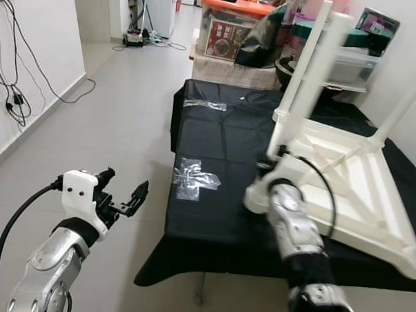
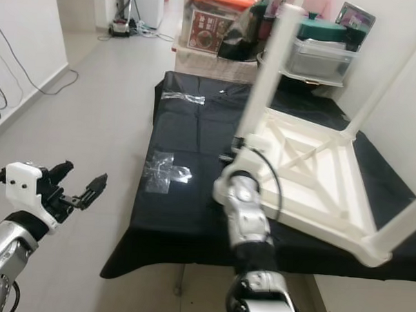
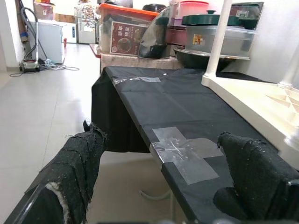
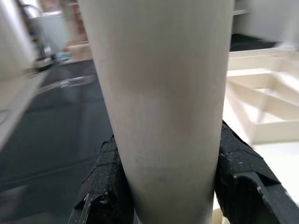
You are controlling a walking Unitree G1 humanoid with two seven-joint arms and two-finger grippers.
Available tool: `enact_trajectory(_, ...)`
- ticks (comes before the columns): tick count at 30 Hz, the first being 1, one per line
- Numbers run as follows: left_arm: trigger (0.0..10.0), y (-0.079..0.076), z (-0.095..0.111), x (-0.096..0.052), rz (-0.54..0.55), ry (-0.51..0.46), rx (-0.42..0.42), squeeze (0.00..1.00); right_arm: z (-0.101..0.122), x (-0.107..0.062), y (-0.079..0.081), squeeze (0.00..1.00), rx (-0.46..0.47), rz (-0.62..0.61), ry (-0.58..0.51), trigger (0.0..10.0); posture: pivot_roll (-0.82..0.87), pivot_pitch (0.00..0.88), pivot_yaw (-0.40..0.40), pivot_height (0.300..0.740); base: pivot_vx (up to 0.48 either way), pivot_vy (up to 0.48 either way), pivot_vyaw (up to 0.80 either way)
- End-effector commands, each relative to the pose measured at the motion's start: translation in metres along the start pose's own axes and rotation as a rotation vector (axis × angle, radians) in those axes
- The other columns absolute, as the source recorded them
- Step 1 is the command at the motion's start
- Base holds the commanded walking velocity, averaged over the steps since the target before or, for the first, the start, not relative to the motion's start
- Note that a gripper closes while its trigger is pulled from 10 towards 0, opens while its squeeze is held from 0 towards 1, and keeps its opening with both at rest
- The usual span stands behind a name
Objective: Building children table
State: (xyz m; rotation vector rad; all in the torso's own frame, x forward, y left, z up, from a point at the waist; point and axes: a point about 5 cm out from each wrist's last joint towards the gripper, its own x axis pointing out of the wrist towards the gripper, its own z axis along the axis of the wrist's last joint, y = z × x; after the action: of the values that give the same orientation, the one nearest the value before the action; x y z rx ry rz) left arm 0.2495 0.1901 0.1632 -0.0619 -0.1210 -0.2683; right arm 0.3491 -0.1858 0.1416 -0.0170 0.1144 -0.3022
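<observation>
A white plastic children's table (image 1: 352, 183) lies upside down on the right half of a black-covered table (image 1: 216, 129), its legs pointing up. My right gripper (image 1: 273, 159) is shut on the near-left leg (image 1: 304, 77), low down by its socket. In the right wrist view the black fingers (image 4: 105, 182) press both sides of that white leg (image 4: 163, 93). Another leg (image 2: 384, 81) rises at the far right. My left gripper (image 1: 124, 185) hangs open over the floor, left of the black table, with nothing between its fingers (image 3: 79, 158).
Clear tape patches (image 1: 193, 176) (image 1: 205, 105) stick to the black cloth. Storage boxes and pots (image 1: 234, 26) crowd the far end. Cables (image 1: 17, 99) hang on the left wall. Grey tiled floor (image 1: 120, 111) stretches to the left; a white wall stands close on the right.
</observation>
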Motion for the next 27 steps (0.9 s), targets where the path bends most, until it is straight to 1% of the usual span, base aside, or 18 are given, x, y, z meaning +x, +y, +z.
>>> enact_trajectory(1, 10.0, -0.002, 0.000, 0.002, -0.015, 0.001, -0.010, 0.00, -0.040, -0.009, -0.029, 0.00, -0.219, -0.086, 0.182, 4.2, 0.10, 0.000, -0.120, 0.740, 0.000, 0.000, 0.00)
enact_trajectory(2, 10.0, -0.002, 0.000, 0.002, -0.015, 0.001, -0.010, 0.00, -0.040, -0.009, -0.029, 0.00, -0.219, -0.086, 0.182, 4.2, 0.10, 0.000, -0.120, 0.740, 0.000, 0.000, 0.00)
enact_trajectory(3, 10.0, -0.002, 0.000, 0.002, -0.015, 0.001, -0.009, 0.00, -0.041, -0.011, -0.027, 0.00, -0.225, -0.057, 0.204, 10.0, 0.10, 0.000, -0.120, 0.740, 0.000, 0.000, 0.00)
enact_trajectory(6, 10.0, -0.002, 0.000, 0.002, -0.014, 0.001, -0.009, 0.00, -0.033, -0.013, -0.020, 0.02, -0.187, -0.025, 0.154, 10.0, 0.10, 0.000, -0.115, 0.740, 0.000, 0.000, 0.00)
enact_trajectory(7, 10.0, -0.002, 0.000, 0.003, -0.014, 0.001, -0.009, 0.00, -0.023, -0.012, -0.005, 1.00, -0.118, 0.077, 0.102, 10.0, 0.10, 0.000, -0.116, 0.740, 0.000, 0.000, 0.00)
enact_trajectory(8, 10.0, -0.002, -0.001, 0.003, -0.014, 0.002, -0.009, 0.00, -0.009, -0.010, 0.011, 1.00, -0.057, 0.181, 0.053, 10.0, 0.11, 0.000, -0.117, 0.740, 0.000, 0.000, 0.00)
enact_trajectory(10, 10.0, -0.002, -0.001, 0.003, -0.014, 0.002, -0.009, 0.00, -0.009, -0.010, 0.011, 1.00, -0.057, 0.181, 0.053, 10.0, 0.11, 0.000, -0.117, 0.740, 0.000, 0.000, 0.00)
enact_trajectory(11, 10.0, -0.002, -0.001, 0.003, -0.015, 0.004, -0.010, 0.00, 0.003, -0.010, 0.027, 0.41, -0.009, 0.283, 0.014, 10.0, 0.11, 0.000, -0.118, 0.740, 0.000, 0.000, 0.00)
enact_trajectory(12, 10.0, -0.001, -0.001, 0.003, -0.016, 0.005, -0.010, 0.00, 0.018, -0.008, 0.039, 0.00, 0.019, 0.422, -0.038, 10.0, 0.11, 0.000, -0.117, 0.740, 0.000, 0.000, 0.00)
enact_trajectory(13, 10.0, -0.001, -0.001, 0.003, -0.016, 0.005, -0.011, 0.00, 0.028, -0.007, 0.045, 0.00, 0.028, 0.504, -0.073, 10.0, 0.11, 0.000, -0.116, 0.740, 0.000, 0.000, 0.00)
enact_trajectory(14, 10.0, -0.001, -0.001, 0.003, -0.016, 0.005, -0.011, 0.00, 0.028, -0.007, 0.045, 0.00, 0.028, 0.504, -0.073, 10.0, 0.11, 0.000, -0.116, 0.740, 0.000, 0.000, 0.00)
enact_trajectory(16, 10.0, -0.001, -0.001, 0.004, -0.018, 0.005, -0.011, 0.00, 0.032, -0.004, 0.048, 0.00, -0.086, 0.728, -0.151, 10.0, 0.11, 0.000, -0.113, 0.740, 0.000, 0.000, 0.00)
enact_trajectory(17, 10.0, -0.001, -0.001, 0.004, -0.018, 0.005, -0.011, 0.00, 0.032, -0.004, 0.048, 0.00, -0.086, 0.728, -0.151, 10.0, 0.11, 0.000, -0.113, 0.740, 0.000, 0.000, 0.00)
enact_trajectory(19, 10.0, -0.001, -0.002, 0.005, -0.021, 0.005, -0.010, 0.00, 0.028, 0.004, 0.039, 0.00, -0.154, 0.806, -0.137, 10.0, 0.13, 0.000, -0.124, 0.740, 0.000, 0.000, 0.00)
enact_trajectory(22, 10.0, -0.001, -0.002, 0.006, -0.022, 0.006, -0.009, 0.00, 0.027, 0.013, 0.033, 0.00, -0.206, 0.826, -0.120, 10.0, 0.13, 0.000, -0.122, 0.740, 0.000, 0.000, 0.00)
enact_trajectory(25, 10.0, 0.000, -0.002, 0.006, -0.022, 0.007, -0.007, 0.00, 0.030, 0.016, 0.034, 0.00, -0.218, 0.877, -0.125, 10.0, 0.14, 0.000, -0.125, 0.740, 0.000, 0.000, 0.00)
enact_trajectory(26, 10.0, 0.000, -0.002, 0.006, -0.021, 0.007, -0.007, 0.00, 0.033, 0.013, 0.041, 0.00, -0.198, 0.958, -0.145, 4.6, 0.14, 0.000, -0.124, 0.740, 0.000, 0.000, 0.00)
enact_trajectory(27, 10.0, 0.000, -0.002, 0.006, -0.021, 0.007, -0.007, 0.00, 0.033, 0.013, 0.041, 0.00, -0.198, 0.958, -0.145, 4.6, 0.14, 0.000, -0.124, 0.740, 0.000, 0.000, 0.00)
